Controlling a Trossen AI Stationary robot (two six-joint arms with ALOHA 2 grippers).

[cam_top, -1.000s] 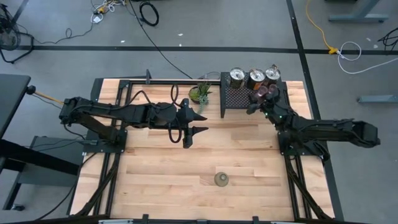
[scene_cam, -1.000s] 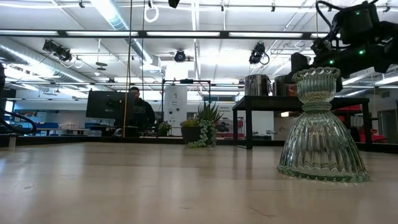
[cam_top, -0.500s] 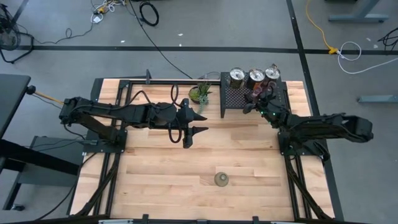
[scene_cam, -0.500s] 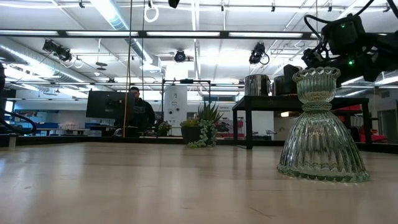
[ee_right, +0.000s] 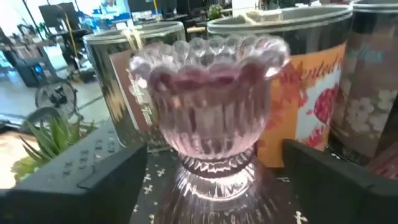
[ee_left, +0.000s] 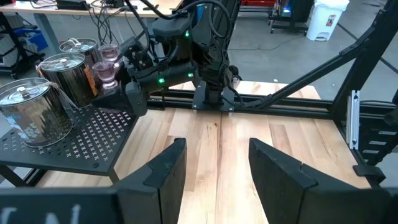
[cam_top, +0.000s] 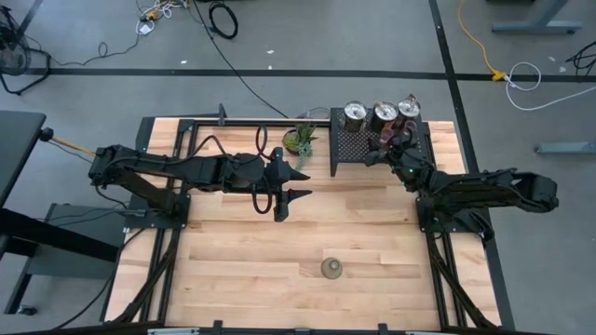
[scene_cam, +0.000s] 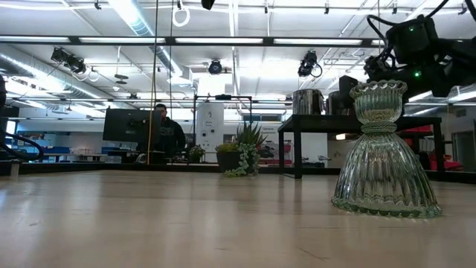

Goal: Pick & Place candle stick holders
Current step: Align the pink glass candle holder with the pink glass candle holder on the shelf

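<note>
Ribbed pink glass holder [ee_right: 211, 112], black perforated rack [ee_left: 68, 140], silver tins [ee_left: 62, 74].

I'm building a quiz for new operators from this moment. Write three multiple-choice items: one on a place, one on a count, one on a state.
1. Where does the olive-green glass holder stand?
A. on the black mesh rack
B. alone on the bare table near its front edge
C. in the left pincer

2. How many silver tins line the rack's back?
A. one
B. three
C. five

3. How is the right pincer?
A. open, a finger on each side of a pink glass holder
B. shut and empty over the plant
C. parked off the table

Key: 1 B, the high view shows it alone; 2 B, three lids side by side; 3 A, its wrist view shows the fingers apart.
</note>
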